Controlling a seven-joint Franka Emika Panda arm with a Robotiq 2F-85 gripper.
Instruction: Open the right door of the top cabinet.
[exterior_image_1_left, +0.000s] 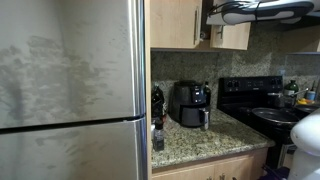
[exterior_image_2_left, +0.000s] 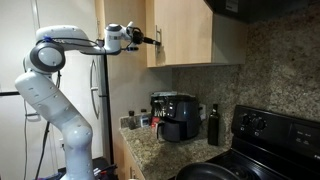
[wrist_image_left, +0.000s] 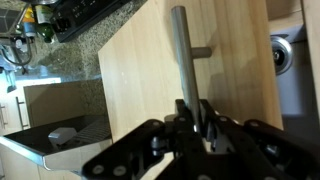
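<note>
At the light-tan wooden top cabinet (exterior_image_2_left: 195, 30), the black gripper (wrist_image_left: 193, 108) clamps the slim metal bar handle (wrist_image_left: 180, 50) of the flat tan right door (wrist_image_left: 140, 80).

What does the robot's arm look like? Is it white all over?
Mostly! The arm is shiny white, built from fat, rounded tube pieces with dark rings where they join. The tool at its end is black. Up close in the wrist view, the tool looks like chunky black links and bars. I can't make out any writing on it.
</note>
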